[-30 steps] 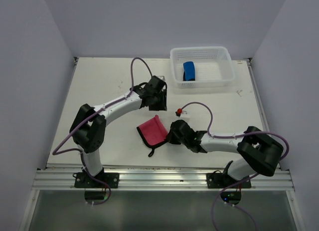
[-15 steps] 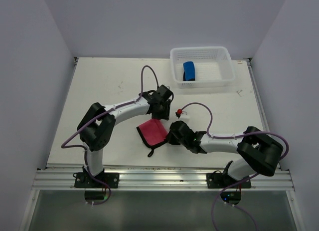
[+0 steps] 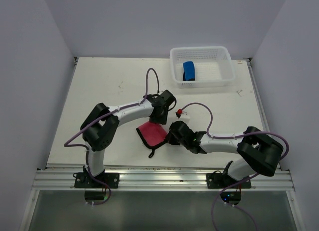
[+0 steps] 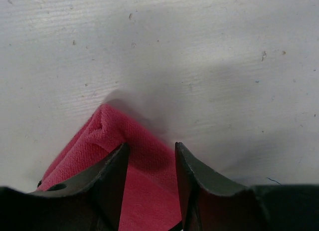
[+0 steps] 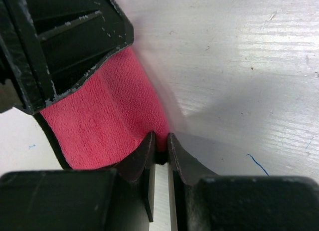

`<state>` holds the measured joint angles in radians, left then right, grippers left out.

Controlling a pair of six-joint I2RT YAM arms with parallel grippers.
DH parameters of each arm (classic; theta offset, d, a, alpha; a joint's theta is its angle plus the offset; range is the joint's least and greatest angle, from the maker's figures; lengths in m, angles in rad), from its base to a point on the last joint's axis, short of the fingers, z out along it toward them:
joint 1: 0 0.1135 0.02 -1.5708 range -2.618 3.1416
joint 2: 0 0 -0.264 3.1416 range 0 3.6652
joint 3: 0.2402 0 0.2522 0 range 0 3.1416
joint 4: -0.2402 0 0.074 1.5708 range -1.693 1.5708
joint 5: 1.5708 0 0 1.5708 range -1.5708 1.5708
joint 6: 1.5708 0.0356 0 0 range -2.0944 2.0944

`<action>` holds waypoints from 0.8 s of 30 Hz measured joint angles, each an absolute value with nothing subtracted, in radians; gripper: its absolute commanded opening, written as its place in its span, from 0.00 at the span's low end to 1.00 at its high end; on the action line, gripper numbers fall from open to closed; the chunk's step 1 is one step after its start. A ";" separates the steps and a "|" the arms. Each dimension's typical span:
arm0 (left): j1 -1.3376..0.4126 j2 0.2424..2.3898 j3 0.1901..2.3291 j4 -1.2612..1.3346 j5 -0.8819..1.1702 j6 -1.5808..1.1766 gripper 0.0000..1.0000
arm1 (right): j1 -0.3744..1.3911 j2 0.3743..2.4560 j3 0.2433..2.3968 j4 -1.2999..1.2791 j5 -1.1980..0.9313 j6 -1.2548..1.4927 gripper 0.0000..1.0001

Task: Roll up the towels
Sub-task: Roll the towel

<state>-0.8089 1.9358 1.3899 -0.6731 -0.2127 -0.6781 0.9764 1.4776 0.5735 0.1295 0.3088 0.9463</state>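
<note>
The pink-red towel point(image 3: 151, 132) lies partly folded on the table between the two arms, its dark edging toward the near side. My left gripper point(image 3: 160, 116) stands open over its far corner, one finger on the cloth point(image 4: 107, 133), the other just past its edge; the gripper point(image 4: 151, 147) holds nothing. My right gripper point(image 3: 171, 136) is shut on the towel's right edge, where the red cloth point(image 5: 99, 126) is pinched between the tips of the gripper point(image 5: 160, 137). The blue towel point(image 3: 189, 71) lies rolled in the basket.
The white mesh basket point(image 3: 227, 66) stands at the far right of the table. The red and white cable fitting on top of my right gripper is just right of the left gripper. The left gripper's black body point(image 5: 65, 36) fills the top left of the right wrist view.
My left arm has swung in and come down onto the far corner of the pink-red towel. The right gripper and the towel's edge in it have stayed put.
</note>
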 measured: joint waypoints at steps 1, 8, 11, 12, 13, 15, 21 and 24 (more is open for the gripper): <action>-0.812 1.936 1.390 -0.679 -0.220 -0.678 0.46 | 0.976 1.478 0.574 0.130 0.309 0.948 0.00; -0.823 1.936 1.391 -0.715 -0.276 -0.686 0.46 | 0.977 1.479 0.573 0.132 0.308 0.952 0.00; -0.826 1.944 1.390 -0.723 -0.300 -0.695 0.46 | 0.977 1.479 0.570 0.138 0.308 0.953 0.00; -0.826 1.950 1.390 -0.723 -0.305 -0.697 0.46 | 0.977 1.479 0.568 0.141 0.308 0.953 0.00; -0.827 1.956 1.390 -0.723 -0.311 -0.698 0.46 | 0.977 1.479 0.567 0.144 0.308 0.953 0.00; -0.828 1.967 1.390 -0.723 -0.319 -0.701 0.47 | 0.977 1.479 0.565 0.149 0.308 0.953 0.00; -0.834 1.976 1.390 -0.723 -0.344 -0.723 0.46 | 0.997 1.479 0.564 0.155 0.315 0.947 0.00; -0.834 1.977 1.390 -0.721 -0.349 -0.726 0.47 | 1.010 1.479 0.564 0.157 0.324 0.941 0.00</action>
<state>-0.8345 1.9774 1.3895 -0.7212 -0.3492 -0.7258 1.0100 1.4788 0.5640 0.1570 0.3241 0.9413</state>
